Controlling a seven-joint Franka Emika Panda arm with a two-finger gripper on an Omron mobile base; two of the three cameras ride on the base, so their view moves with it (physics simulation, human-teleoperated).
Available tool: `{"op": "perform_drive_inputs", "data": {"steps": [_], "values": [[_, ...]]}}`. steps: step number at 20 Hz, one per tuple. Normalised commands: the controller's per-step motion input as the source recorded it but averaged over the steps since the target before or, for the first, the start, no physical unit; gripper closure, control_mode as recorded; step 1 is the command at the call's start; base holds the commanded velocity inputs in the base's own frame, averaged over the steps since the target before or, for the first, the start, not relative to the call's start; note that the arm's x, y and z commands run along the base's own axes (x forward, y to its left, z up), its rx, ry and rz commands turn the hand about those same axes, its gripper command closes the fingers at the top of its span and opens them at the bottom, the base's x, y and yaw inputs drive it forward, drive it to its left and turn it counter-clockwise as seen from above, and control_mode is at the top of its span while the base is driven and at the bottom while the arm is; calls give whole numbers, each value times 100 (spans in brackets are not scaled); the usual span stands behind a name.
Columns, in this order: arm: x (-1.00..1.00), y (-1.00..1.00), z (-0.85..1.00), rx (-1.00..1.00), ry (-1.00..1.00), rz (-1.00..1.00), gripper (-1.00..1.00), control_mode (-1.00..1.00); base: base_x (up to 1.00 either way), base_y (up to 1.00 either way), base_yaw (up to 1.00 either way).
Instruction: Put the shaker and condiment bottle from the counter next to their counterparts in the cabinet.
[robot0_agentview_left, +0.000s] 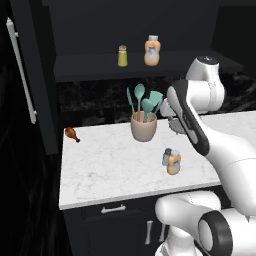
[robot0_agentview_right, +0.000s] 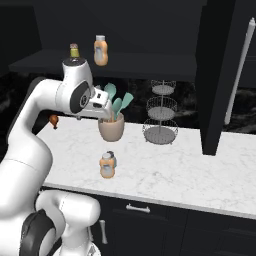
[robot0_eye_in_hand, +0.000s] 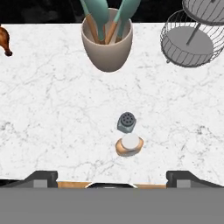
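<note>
Your gripper (robot0_eye_in_hand: 112, 177) hangs above the counter (robot0_agentview_left: 100, 165) with its jaws spread wide, holding nothing. Below it you see the shaker (robot0_eye_in_hand: 126, 122) just behind the condiment bottle (robot0_eye_in_hand: 129, 145), both upright near the front edge. The utensil crock (robot0_eye_in_hand: 107, 43) stands behind them. On the cabinet (robot0_agentview_left: 150, 67) shelf stand the yellow-green shaker (robot0_agentview_left: 122, 56) and, seemingly identical, the second orange bottle (robot0_agentview_left: 152, 51).
</note>
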Motion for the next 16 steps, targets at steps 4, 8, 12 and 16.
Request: {"op": "perform_drive_inputs", "data": {"steps": [4,8,12,16], "values": [[-23,-22,-31,0,1,0,-100,-100,0,0,0],[-16,-15,-24,0,0,3,-100,-100,0,0,0],[-36,-20,-33,0,-10,9,-100,-100,0,0,0],[-11,-21,-19,0,-5,15,-100,-100,0,0,0]]}}
